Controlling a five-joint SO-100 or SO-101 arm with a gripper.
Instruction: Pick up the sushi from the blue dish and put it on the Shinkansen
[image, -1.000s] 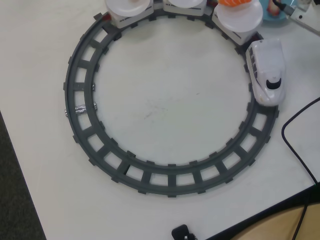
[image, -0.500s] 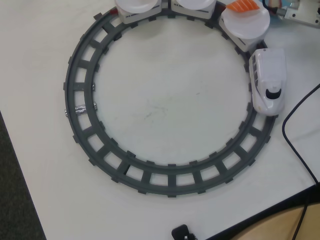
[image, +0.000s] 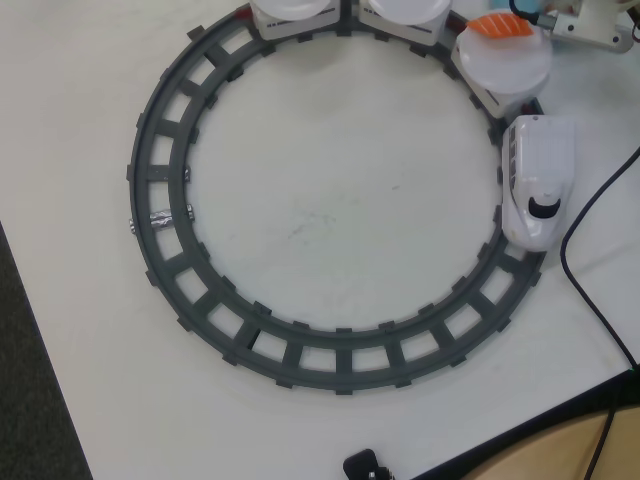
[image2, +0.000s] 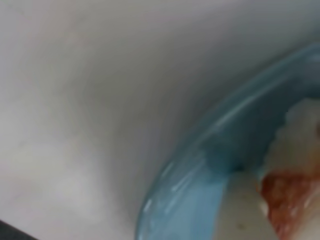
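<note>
Blurred and very close, the blue dish (image2: 200, 185) fills the lower right of the wrist view, its rim curving up to the right edge. On it lies a sushi piece (image2: 292, 165), white rice with a reddish patch, cut off by the frame. Whether the gripper's fingers are apart or closed cannot be told; in the overhead view only a white part of the arm (image: 590, 25) shows at the top right corner. Beside it, another sushi (image: 503, 26) with an orange topping rests on a white plate (image: 505, 62) on the Shinkansen (image: 538, 180), which stands on the grey track (image: 160, 230). Bare table (image: 320, 210) lies inside the ring.
</note>
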